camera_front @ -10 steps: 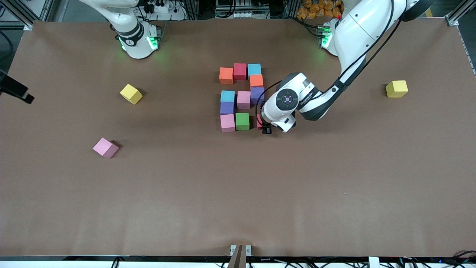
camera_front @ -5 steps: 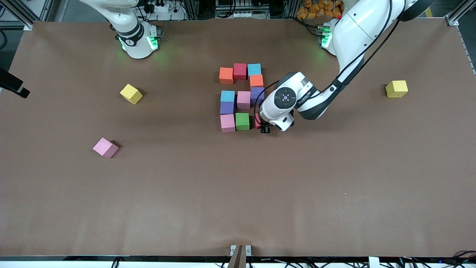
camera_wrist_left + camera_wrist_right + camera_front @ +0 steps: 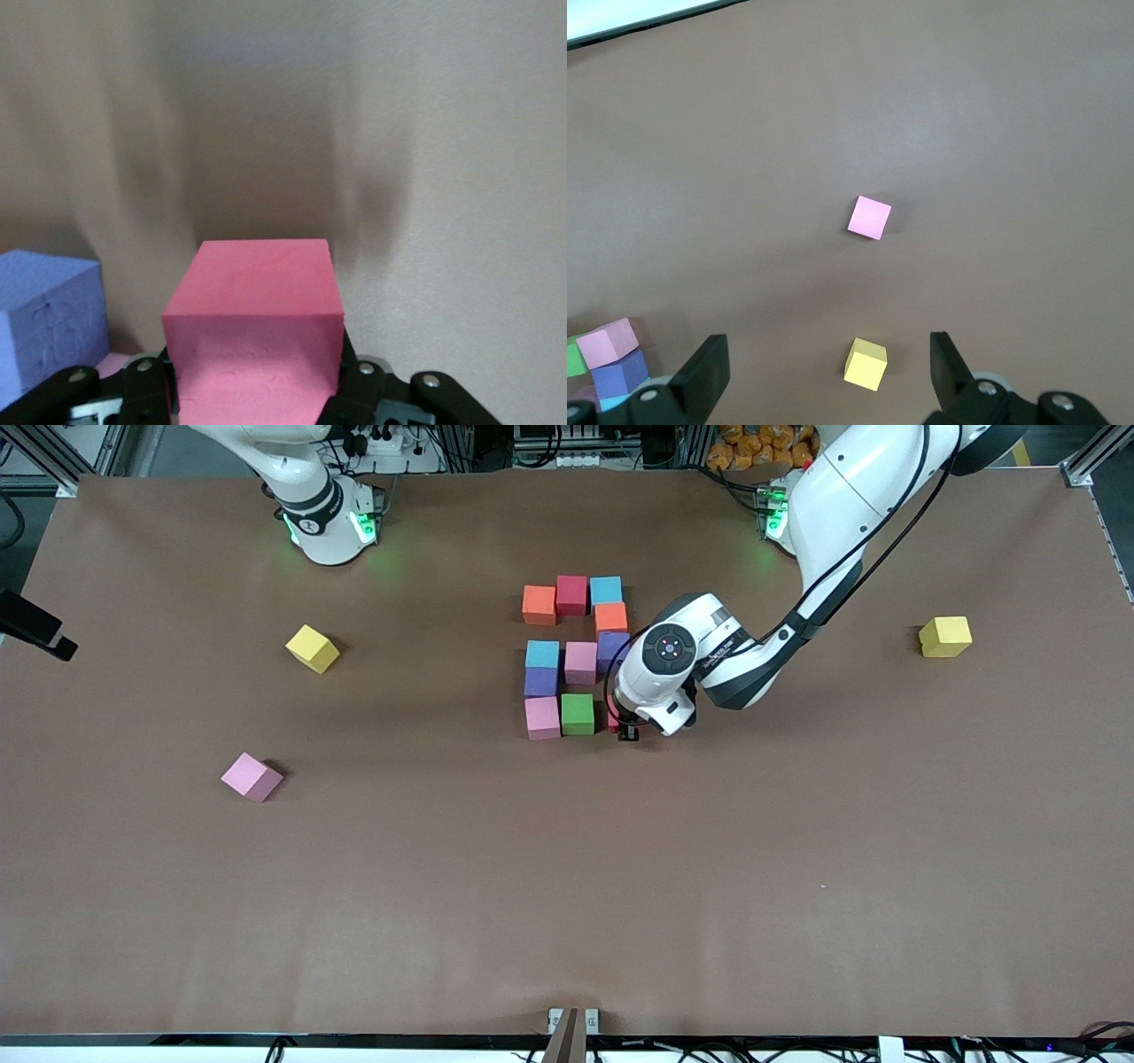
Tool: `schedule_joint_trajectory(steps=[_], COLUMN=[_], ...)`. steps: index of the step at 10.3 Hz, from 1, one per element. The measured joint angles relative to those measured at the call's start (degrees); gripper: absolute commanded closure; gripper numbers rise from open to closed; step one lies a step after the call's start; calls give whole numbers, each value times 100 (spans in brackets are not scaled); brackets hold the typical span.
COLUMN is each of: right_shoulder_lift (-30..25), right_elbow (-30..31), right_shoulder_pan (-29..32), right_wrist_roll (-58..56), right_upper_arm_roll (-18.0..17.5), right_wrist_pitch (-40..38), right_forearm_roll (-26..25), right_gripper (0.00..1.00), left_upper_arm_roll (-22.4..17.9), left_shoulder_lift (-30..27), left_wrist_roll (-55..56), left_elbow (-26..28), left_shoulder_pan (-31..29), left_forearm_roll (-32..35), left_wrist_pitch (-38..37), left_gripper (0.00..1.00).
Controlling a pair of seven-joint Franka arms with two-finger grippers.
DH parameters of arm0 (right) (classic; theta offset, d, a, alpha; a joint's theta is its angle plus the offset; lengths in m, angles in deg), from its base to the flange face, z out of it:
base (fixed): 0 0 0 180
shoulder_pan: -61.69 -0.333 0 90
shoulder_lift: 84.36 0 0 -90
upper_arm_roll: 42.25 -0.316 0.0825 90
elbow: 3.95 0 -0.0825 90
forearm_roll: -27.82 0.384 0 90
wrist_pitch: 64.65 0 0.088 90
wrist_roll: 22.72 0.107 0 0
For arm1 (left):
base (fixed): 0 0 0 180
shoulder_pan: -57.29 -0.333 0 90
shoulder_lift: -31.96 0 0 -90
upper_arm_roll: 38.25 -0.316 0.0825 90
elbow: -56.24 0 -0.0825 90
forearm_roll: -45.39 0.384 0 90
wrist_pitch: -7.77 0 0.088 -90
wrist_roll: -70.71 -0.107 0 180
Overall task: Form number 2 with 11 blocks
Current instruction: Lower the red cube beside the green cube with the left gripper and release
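Front view: my left gripper (image 3: 626,729) holds the red block (image 3: 613,716) just beside the green block (image 3: 578,714) — the last slot of the figure's nearest row.

Left wrist view: matte foam cube, square-edged, clamped between my fingers (image 3: 146,390).

Right wrist view: my right gripper (image 3: 828,372) waits, fingers wide, over bare tabletop (image 3: 992,133).

A robotics lab; two white arms are bolted by their bases (image 3: 332,527) to a wide counter (image 3: 567,886) covered in brown paper; aluminium framing (image 3: 1094,460), cables and power strips (image 3: 381,443) run along the edge at twelve o'clock.
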Motion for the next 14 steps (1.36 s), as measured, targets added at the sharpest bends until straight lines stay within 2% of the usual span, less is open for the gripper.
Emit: schedule_joint_trajectory(steps=[14], right_shoulder_lift=[0], right_elbow=[0], right_shoulder_pan=[-1], right_wrist_roll=[0], right_upper_arm_roll=[15], right_wrist_pitch=[-1], right_forearm_roll=[0], right_gripper=[0], left_upper_arm_roll=[0], left_shoulder_lift=[72], left_wrist_roll=[0], left_elbow=[2], left_shoulder_pan=[123], left_forearm_roll=[71], left_wrist_pitch=[417], left_gripper=[67])
